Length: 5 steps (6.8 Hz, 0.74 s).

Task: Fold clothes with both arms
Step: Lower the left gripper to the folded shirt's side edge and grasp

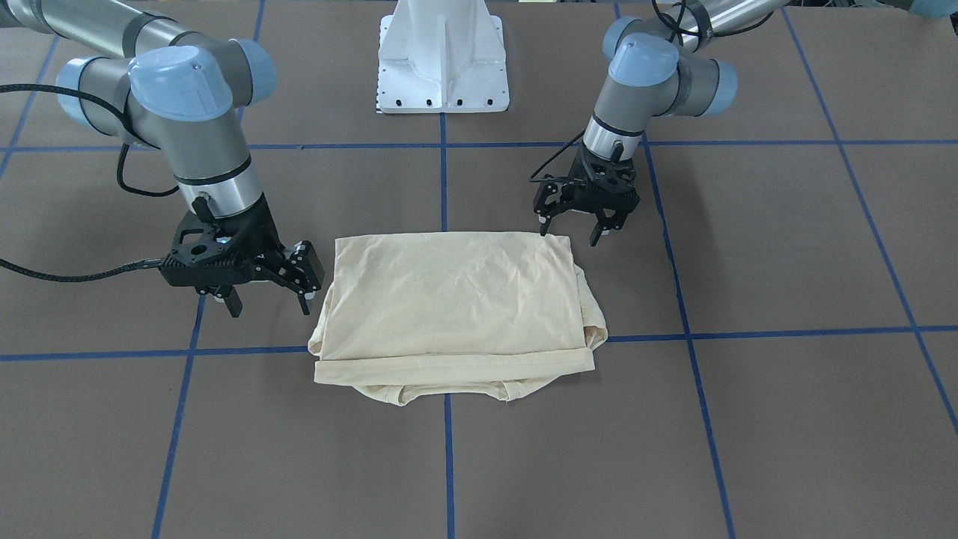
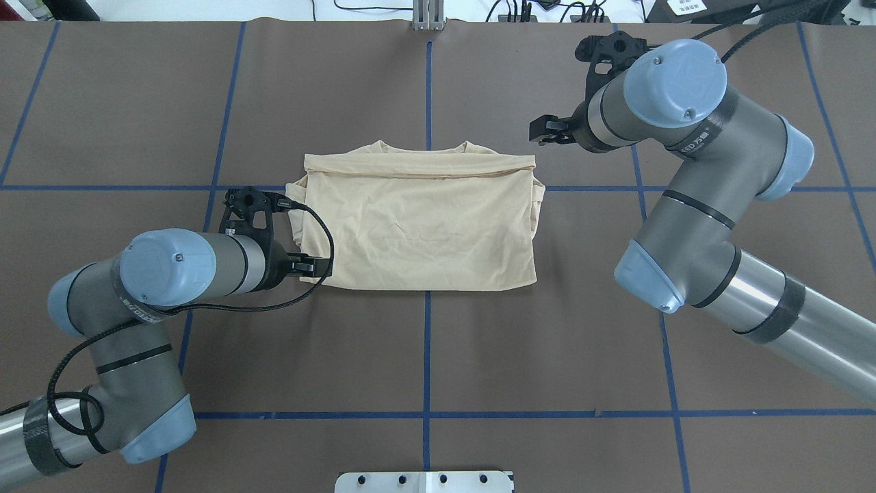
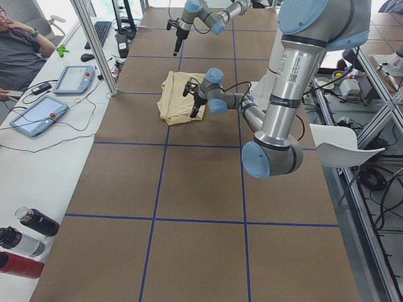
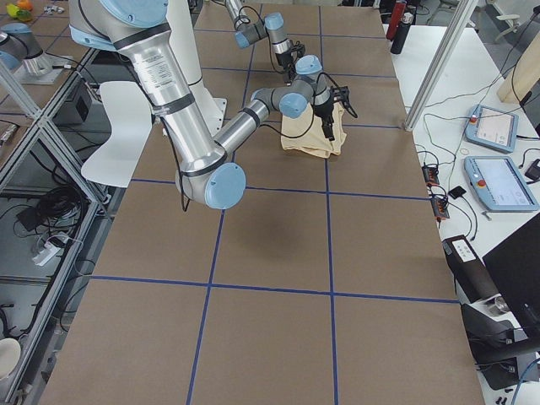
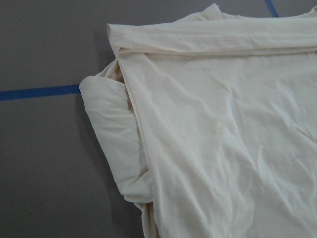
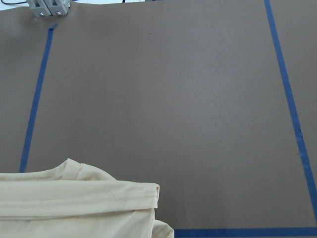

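The clothes are one pale cream-yellow shirt [image 1: 449,299] [image 2: 417,226], folded into a rectangle at the table's middle. Its print is hidden, and the neckline peeks out along the far edge. My left gripper [image 1: 570,228] hovers open and empty over the shirt's near left corner. The left wrist view shows the shirt's [image 5: 223,139] left side with a tucked sleeve bulging out, but no fingers. My right gripper [image 1: 269,299] [image 2: 547,130] hangs open and empty just off the shirt's right edge, apart from the cloth. In the right wrist view only the far right corner of the shirt [image 6: 74,203] appears.
The brown table top carries a blue tape grid [image 2: 428,342]. The white pedestal base [image 1: 443,60] stands on the robot's side. A side table holds control tablets [image 3: 38,116] and bottles [image 3: 25,236], with a seated person [image 3: 19,44] behind it. A white curved part of the robot's stand sits beside the arms.
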Available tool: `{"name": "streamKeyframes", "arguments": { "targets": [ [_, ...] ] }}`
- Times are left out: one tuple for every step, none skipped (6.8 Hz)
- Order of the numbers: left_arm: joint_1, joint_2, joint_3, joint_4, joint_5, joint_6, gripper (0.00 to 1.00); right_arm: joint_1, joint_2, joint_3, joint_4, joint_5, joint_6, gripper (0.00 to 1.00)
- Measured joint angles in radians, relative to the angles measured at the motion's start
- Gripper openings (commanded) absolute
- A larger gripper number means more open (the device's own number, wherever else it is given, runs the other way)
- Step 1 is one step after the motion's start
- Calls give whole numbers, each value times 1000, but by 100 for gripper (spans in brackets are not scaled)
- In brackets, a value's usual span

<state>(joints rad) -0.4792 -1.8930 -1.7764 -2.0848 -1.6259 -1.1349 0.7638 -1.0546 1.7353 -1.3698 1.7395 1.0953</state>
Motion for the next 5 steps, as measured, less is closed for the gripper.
{"name": "streamKeyframes", "arguments": {
  "targets": [
    [8, -1, 4, -1, 0, -1, 63, 0, 0, 1, 0, 0, 0, 100],
    [18, -2, 7, -1, 0, -1, 63, 0, -1, 2, 0, 0, 0, 100],
    [25, -2, 9, -1, 0, -1, 63, -1, -1, 2, 1, 0, 0, 100],
    [28, 0, 11, -1, 0, 1, 63, -1, -1, 2, 0, 0, 0, 100],
    [29, 3, 17, -2, -1, 3, 57, -2, -1, 1, 0, 0, 0, 100]
  ]
}}
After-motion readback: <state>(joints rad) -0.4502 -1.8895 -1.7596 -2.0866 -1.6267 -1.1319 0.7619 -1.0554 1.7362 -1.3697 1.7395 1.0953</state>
